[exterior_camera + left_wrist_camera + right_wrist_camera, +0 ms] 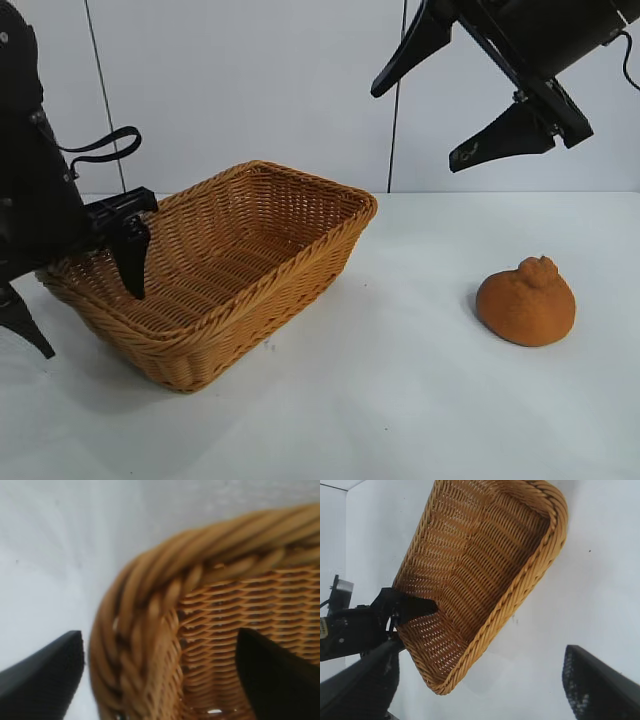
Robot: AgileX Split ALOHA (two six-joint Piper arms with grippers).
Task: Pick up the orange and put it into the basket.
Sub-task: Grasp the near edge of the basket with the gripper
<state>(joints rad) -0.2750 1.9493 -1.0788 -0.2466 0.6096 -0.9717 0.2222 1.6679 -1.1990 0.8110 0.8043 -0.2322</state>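
Left gripper (85, 300) sits spread wide, straddling the basket's (300, 265) near-left rim, one finger inside, one outside. Orange (526, 301) rests on the table (400, 400) well off to the right, while the right gripper (440, 120) hangs wide open above it.

This looks like a robotics lab test station rather than a home or kitchen: a bare, smooth white counter (420, 400) stands against plain white wall panels (250, 90) split by thin dark vertical seams. Two black jointed robot arms, one at the left (30, 200) and one at the upper right (540, 50), reach in over the surface, with a looped black cable (105, 145) hanging by the left one
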